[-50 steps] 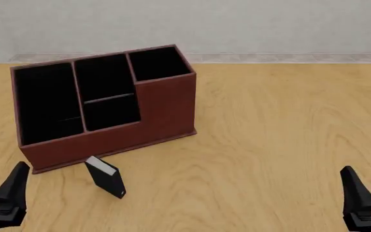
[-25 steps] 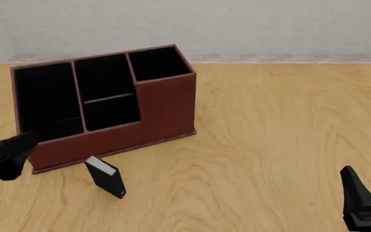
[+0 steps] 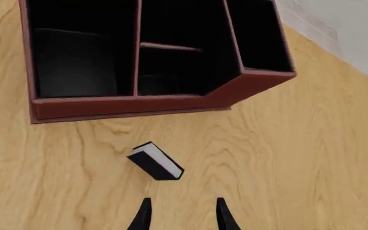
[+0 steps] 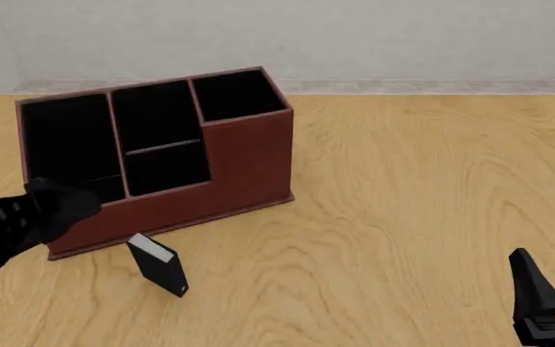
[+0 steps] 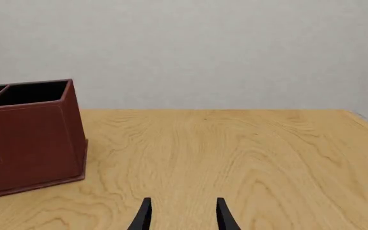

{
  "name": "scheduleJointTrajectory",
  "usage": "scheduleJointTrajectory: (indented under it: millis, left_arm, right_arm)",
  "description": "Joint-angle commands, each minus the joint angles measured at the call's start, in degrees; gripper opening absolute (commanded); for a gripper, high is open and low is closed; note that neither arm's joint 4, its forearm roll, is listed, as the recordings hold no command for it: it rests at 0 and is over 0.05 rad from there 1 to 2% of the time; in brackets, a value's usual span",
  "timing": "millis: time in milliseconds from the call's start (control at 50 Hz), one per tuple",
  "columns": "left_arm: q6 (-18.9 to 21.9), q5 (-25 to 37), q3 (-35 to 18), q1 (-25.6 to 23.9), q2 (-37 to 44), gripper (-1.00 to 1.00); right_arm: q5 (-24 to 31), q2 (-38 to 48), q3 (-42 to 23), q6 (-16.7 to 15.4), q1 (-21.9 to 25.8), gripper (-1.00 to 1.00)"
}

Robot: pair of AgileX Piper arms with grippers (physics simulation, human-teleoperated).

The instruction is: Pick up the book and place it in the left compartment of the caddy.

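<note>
Left gripper (image 3: 179,215) spread wide, nothing between the fingers, low centre of the left wrist picture, aimed down at the table (image 3: 286,158) with the book (image 3: 155,161) just beyond the tips. In the front view, left arm (image 4: 22,220) a dark blur at the left edge, hanging in front of the caddy's low front wall, up and left of the book (image 4: 158,264). Book standing on edge, tilted, white page edge facing up, lower left of the front frame, just in front of the caddy (image 4: 248,155) and apart from it. Left compartment (image 4: 69,152) at the upper left, black-lined, nothing visible inside. Right gripper (image 5: 179,215) likewise parted and carrying nothing, parked in the lower right corner of the front view (image 4: 552,296), well apart from everything. Approach step by the look of it, no grasp yet. Next move likely: descend over the book, turn the wrist so the fingers straddle its thin faces, then close. Slim upright thing, so probably easy to knock flat with a careless finger
</note>
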Motion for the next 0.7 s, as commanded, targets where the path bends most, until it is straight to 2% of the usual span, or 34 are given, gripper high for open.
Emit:
scheduleJointTrajectory:
  millis: [20, 40, 80, 200, 280, 320, 700]
  left_arm:
    - [-6.0, 2.6, -3.4, -1.2, 3.7, 1.00]
    - [-7.4, 2.2, -2.3, -1.6, 3.7, 1.00]
    - [-6.5, 0.1, -1.4, -0.4, 4.8, 1.00]
    - [-11.4, -3.1, 2.5, -0.4, 7.1, 1.00]
    - [-11.1, -4.7, 2.7, -0.7, 9.5, 1.00]
    - [-12.5, -4.8, 3.3, -1.5, 9.7, 1.00]
    - [-14.9, -12.4, 5.6, -2.4, 17.7, 1.00]
  right_arm:
    - [0.0, -0.1, 0.0, 0.0, 0.0, 1.00]
    - [0.0, -0.1, 0.0, 0.0, 0.0, 1.00]
    - [0.0, -0.1, 0.0, 0.0, 0.0, 1.00]
    - [0.0, -0.1, 0.0, 0.0, 0.0, 1.00]
    - [0.0, -0.1, 0.0, 0.0, 0.0, 1.00]
    - [0.0, -0.1, 0.0, 0.0, 0.0, 1.00]
    - [0.0, -0.1, 0.0, 0.0, 0.0, 1.00]
